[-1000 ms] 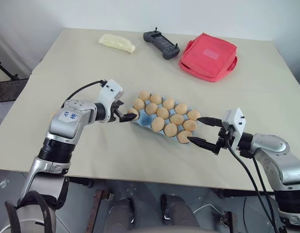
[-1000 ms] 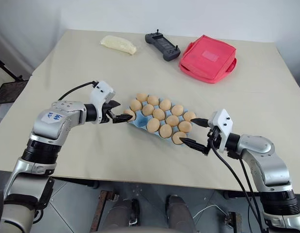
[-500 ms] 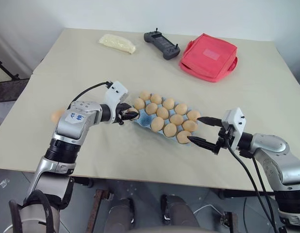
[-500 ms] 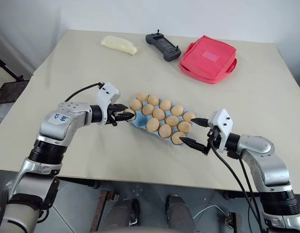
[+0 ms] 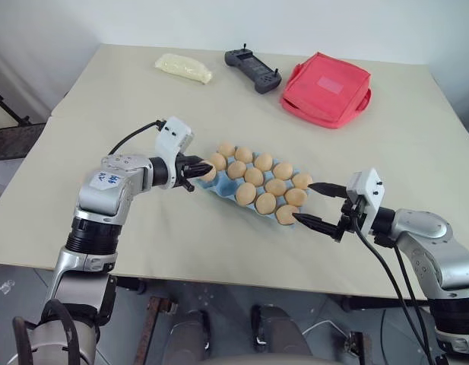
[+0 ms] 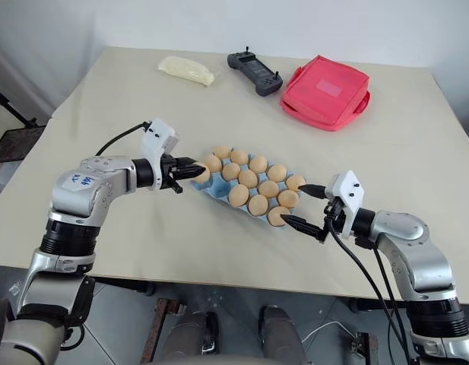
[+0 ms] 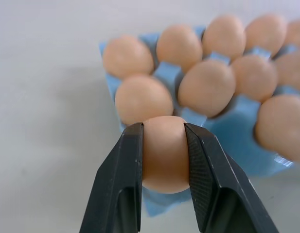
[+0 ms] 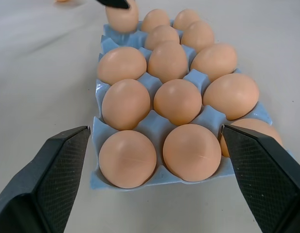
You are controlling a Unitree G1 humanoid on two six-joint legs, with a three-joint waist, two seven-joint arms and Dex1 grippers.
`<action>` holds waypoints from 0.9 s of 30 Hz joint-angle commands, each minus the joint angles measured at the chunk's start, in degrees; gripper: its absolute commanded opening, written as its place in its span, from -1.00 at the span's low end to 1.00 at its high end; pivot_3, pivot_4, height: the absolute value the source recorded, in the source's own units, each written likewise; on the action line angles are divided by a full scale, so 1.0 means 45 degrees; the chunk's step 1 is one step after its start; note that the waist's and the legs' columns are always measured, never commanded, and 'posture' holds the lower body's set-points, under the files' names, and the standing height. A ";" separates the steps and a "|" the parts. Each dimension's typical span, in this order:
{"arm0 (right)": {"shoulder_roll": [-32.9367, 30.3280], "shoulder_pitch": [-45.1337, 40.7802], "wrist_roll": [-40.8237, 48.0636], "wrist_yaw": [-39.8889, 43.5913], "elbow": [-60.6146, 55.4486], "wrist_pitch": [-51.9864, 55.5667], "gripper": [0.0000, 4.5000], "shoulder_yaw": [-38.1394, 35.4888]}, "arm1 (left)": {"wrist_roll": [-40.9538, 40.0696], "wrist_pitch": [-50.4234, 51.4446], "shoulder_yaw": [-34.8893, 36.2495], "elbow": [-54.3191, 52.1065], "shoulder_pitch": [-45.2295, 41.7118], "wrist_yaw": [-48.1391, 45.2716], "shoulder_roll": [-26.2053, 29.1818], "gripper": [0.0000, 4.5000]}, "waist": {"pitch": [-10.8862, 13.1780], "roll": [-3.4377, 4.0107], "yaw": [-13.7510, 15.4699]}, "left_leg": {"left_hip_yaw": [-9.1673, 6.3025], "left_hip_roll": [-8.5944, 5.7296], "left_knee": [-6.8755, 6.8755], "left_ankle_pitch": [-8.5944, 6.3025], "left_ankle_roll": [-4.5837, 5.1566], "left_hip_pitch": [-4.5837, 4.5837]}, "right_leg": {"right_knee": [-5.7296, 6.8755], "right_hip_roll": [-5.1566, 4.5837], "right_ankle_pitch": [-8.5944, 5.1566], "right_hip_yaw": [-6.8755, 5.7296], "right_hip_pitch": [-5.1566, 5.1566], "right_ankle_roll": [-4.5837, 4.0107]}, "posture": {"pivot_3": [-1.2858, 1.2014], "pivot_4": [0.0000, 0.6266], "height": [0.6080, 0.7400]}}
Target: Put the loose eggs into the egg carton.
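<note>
Carton (image 8: 152,130): light blue moulded tray, round cups w/ raised peaks between, lies diagonally mid-table (image 5: 143,99). Cups hold smooth matte tan eggs (image 8: 178,100).

L gripper (image 7: 162,150): ribbed black fingers (image 7: 124,179) clamped on one egg (image 7: 163,153) by its sides, at the carton's left-end corner, just above the cup.

R gripper (image 5: 308,204): fingers spread wide, holds nothing, just off the carton's right end, not touching.

Far edge: yellow packet (image 5: 182,67), black controller (image 5: 252,69), red fabric pouch (image 5: 326,88), all well apart from the carton. Bare tabletop on all sides of the carton.
</note>
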 commanded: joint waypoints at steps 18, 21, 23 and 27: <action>0.0144 0.0026 0.0148 -0.0109 -0.0551 -0.0048 1.00 -0.0173 | -0.0987 0.0434 -0.0425 -0.0448 -0.0071 -0.0113 -0.0804 -0.58 | 0.0000 -0.0001 -0.0008 | 0.0001 -0.0003 0.0011 0.0008 -0.0007 0.0006 | 0.0019 0.0001 0.0000 0.0004 0.0000 0.0000 | 0.03 -0.52 1.00; 0.0120 0.0102 0.0173 -0.0152 -0.0623 -0.0030 1.00 -0.0234 | -0.0926 0.0305 -0.0588 -0.0227 -0.0126 -0.0188 -0.0798 -0.58 | 0.0001 -0.0001 -0.0018 | 0.0001 -0.0001 0.0011 0.0008 -0.0006 0.0009 | 0.0020 0.0005 0.0000 0.0006 0.0000 0.0000 | 0.03 -0.52 1.00; 0.0098 0.0173 0.0197 -0.0178 -0.0683 -0.0020 1.00 -0.0279 | -0.0846 0.0191 -0.0636 -0.0091 -0.0153 -0.0173 -0.0791 -0.58 | 0.0001 0.0000 -0.0003 | -0.0002 -0.0001 0.0011 0.0008 -0.0007 0.0008 | 0.0021 0.0004 0.0000 0.0005 0.0000 -0.0001 | 0.03 -0.52 1.00; 0.0063 0.0253 0.0221 -0.0215 -0.0742 -0.0009 1.00 -0.0331 | -0.0820 0.0103 -0.0634 0.0047 -0.0159 -0.0116 -0.0818 -0.18 | 0.0001 -0.0001 -0.0009 | 0.0002 -0.0003 0.0011 0.0007 -0.0006 0.0007 | 0.0017 0.0001 0.0000 0.0009 0.0000 0.0000 | 0.03 -0.52 1.00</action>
